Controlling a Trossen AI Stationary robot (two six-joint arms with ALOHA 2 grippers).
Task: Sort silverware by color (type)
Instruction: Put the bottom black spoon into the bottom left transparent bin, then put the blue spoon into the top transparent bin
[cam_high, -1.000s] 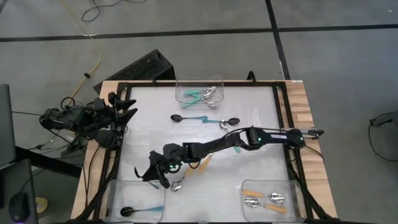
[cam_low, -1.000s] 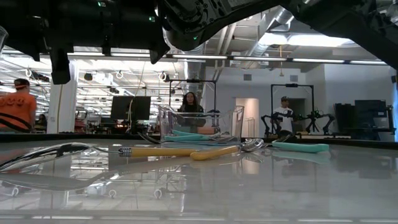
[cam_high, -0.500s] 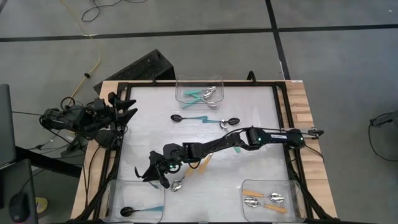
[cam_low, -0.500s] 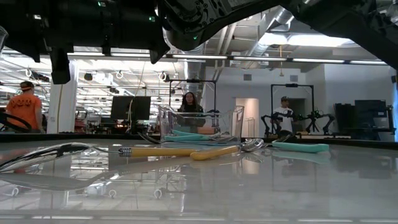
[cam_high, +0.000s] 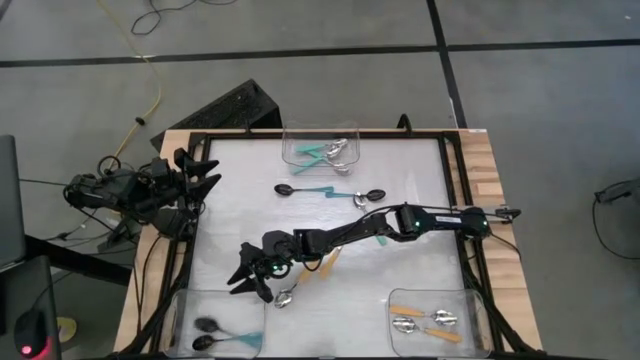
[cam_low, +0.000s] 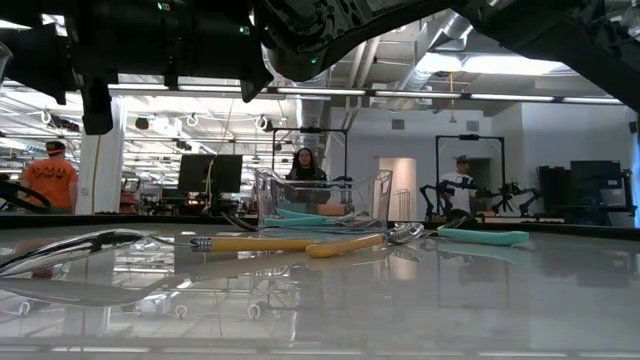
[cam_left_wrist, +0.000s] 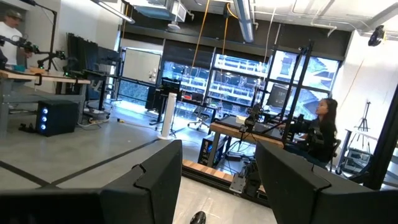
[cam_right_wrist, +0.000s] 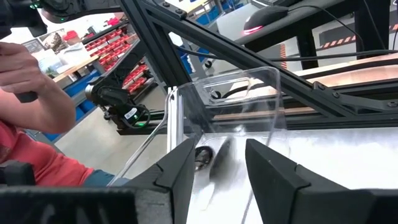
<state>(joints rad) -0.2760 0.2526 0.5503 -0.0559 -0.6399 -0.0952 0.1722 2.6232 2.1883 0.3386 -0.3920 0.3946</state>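
We see the right tool (cam_high: 248, 277) open and empty beside the near-left bin (cam_high: 180, 305), black spoons (cam_high: 212, 332) inside; swinging back, it may clip the orange spoon (cam_high: 303, 277), probably just beside it

A white table (cam_high: 420, 270) carries three clear bins (cam_high: 320, 147) and loose spoons (cam_high: 362, 196).

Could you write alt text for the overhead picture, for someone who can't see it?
Seen from above, the right gripper hangs open just above a clear bin holding two black-bowled spoons. Other spoons lie on the white table, and two more bins hold spoons. The left gripper waits off the table's left edge.
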